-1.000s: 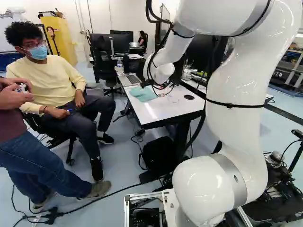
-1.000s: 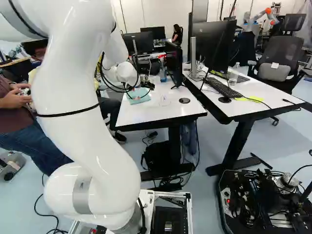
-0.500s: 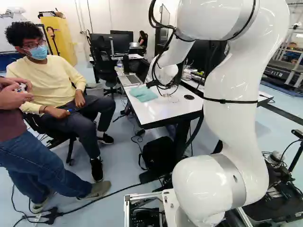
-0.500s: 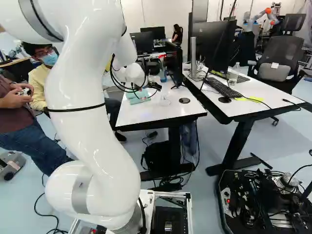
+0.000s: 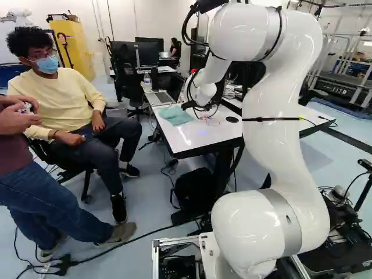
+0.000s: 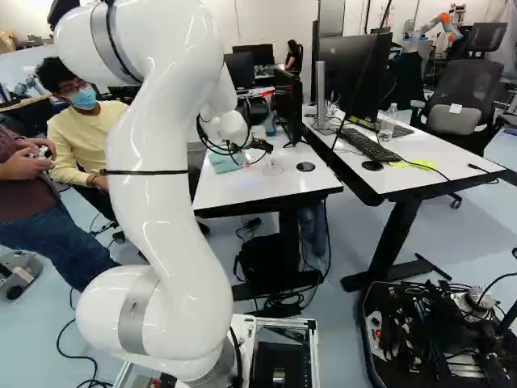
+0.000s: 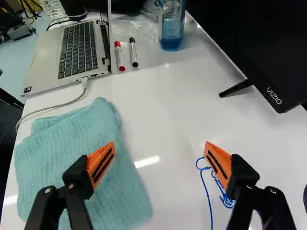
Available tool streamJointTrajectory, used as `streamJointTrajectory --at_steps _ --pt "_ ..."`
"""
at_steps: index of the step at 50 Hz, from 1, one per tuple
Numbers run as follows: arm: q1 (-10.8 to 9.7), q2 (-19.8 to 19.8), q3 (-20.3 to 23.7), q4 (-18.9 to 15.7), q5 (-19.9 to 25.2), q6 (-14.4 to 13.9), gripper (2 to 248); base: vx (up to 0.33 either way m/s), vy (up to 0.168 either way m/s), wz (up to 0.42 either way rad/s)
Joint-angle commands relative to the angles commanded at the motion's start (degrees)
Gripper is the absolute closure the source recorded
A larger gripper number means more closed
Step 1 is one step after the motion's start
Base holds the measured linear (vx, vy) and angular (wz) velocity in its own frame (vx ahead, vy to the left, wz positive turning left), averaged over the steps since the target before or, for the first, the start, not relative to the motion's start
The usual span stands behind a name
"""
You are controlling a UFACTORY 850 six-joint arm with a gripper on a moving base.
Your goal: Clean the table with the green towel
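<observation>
The green towel [image 7: 62, 139] lies folded and a little rumpled on the table [image 7: 168, 105], just beside the laptop [image 7: 72, 52]. My gripper [image 7: 159, 146] is spread wide with nothing in it: one orange pad stands above the towel, the other above the blue scribble [image 7: 225, 199]. I judge the step in hand to be taking up the towel.

To do it well, I should shift sideways until both fingers straddle a thick fold, then go down slowly and close low, so that I pinch every layer rather than just the top one. A bite near the middle should leave enough cloth hanging to wipe with. The cable [image 7: 53, 108] runs close by the towel, so I would keep my grip away from that edge or risk tugging the laptop.

Farther out, the markers [image 7: 118, 57], the bottle [image 7: 171, 28] and the screen [image 7: 254, 48] call for low, short strokes over the scribble.
</observation>
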Motion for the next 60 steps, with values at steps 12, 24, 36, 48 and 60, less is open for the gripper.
streamJointTrajectory --at_steps 12,24,36,48,60 --pt "-0.01 -1.81 -2.29 0.00 0.00 0.00 3 0.000 0.000 0.000" --pt "0.11 -0.57 -1.30 0.00 0.00 0.00 3 0.000 0.000 0.000" --pt "0.71 3.65 2.61 0.00 0.00 0.00 3 0.000 0.000 0.000" --pt "1.44 8.26 6.76 0.00 0.00 0.00 3 0.000 0.000 0.000" --pt "2.24 12.95 10.79 0.00 0.00 0.00 3 0.000 0.000 0.000"
